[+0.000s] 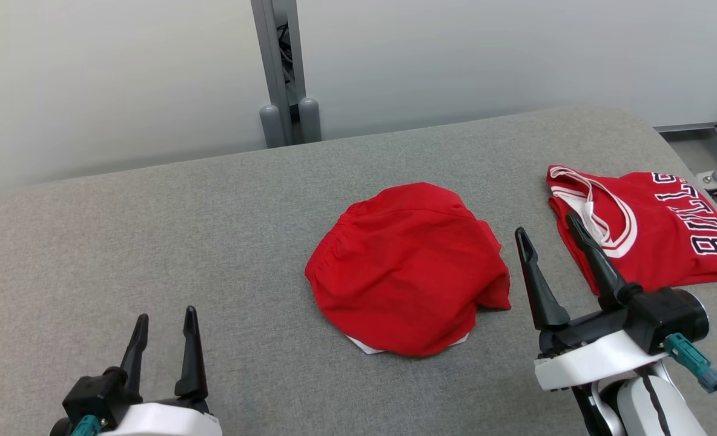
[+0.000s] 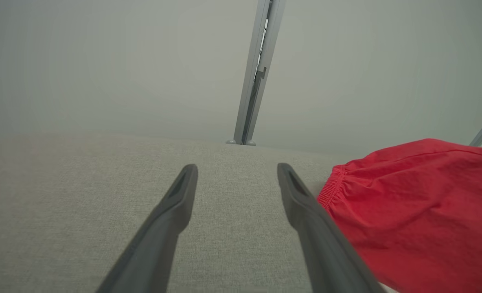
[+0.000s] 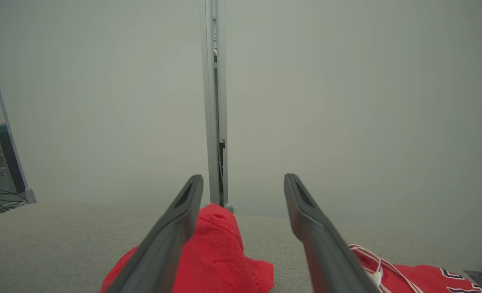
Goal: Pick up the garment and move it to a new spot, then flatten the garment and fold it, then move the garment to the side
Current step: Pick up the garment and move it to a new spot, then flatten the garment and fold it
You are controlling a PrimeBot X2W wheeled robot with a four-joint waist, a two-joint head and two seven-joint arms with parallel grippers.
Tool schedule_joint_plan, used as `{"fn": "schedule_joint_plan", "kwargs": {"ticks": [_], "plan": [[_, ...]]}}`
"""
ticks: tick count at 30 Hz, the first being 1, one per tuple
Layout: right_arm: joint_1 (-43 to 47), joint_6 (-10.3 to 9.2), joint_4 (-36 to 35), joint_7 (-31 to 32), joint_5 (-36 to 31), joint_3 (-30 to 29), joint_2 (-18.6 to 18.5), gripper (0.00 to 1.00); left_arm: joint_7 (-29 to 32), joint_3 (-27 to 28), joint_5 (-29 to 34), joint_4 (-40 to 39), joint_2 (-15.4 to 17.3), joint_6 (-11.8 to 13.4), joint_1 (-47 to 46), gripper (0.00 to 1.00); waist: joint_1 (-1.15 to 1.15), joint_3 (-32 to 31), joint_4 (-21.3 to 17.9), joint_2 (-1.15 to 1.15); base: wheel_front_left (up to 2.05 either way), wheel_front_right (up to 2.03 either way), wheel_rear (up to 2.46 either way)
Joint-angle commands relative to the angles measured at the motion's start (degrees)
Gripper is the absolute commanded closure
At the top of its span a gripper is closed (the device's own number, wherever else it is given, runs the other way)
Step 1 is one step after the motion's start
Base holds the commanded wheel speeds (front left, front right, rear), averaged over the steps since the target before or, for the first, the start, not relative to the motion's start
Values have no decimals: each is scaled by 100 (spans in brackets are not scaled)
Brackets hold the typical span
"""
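Garment [image 1: 407, 266] bunched centre, jersey [image 1: 667, 224] by right edge, table [image 1: 152, 230] stretching leftward, left claw [image 1: 166, 313], right claw [image 1: 545, 224] spread empty

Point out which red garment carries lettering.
The jersey at the far right, with black-and-white letters; the crumpled shorts in the middle bear none.

jersey [image 1: 655, 242] cut off at right edge, garment [image 1: 407, 266] underside hidden

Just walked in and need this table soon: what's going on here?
A two-armed robot faces laundry on the grey table. Bunched red shorts lie in the middle; a red jersey lies folded at the right. The left gripper and right gripper are both open and empty, the right one poised between the two garments.
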Motion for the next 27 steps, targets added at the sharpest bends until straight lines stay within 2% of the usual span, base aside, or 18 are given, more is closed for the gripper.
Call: {"fn": "schedule_joint_plan", "kwargs": {"ticks": [1,6,14,19,27], "plan": [[66,1,23,0,18,-15,-19,0,-17,75,85,6,-39,-68,46,0,0,-8,22,0,0,0,0],[65,1,68,-1,7,5,-1,0,-18,172,256,81,-190,-216,27,0,0,-17,79,0,0,0,0],[-31,1,175,-1,-8,63,-42,0,-18,239,383,169,-248,-364,-88,0,0,27,183,0,0,0,0],[-575,1,769,186,265,268,-387,0,-18,195,428,247,-267,-448,-192,0,0,150,330,0,0,0,0],[-1574,0,1590,1132,1262,981,-1145,0,-18,18,329,389,-273,-459,-368,0,0,339,711,0,0,0,0]]}}
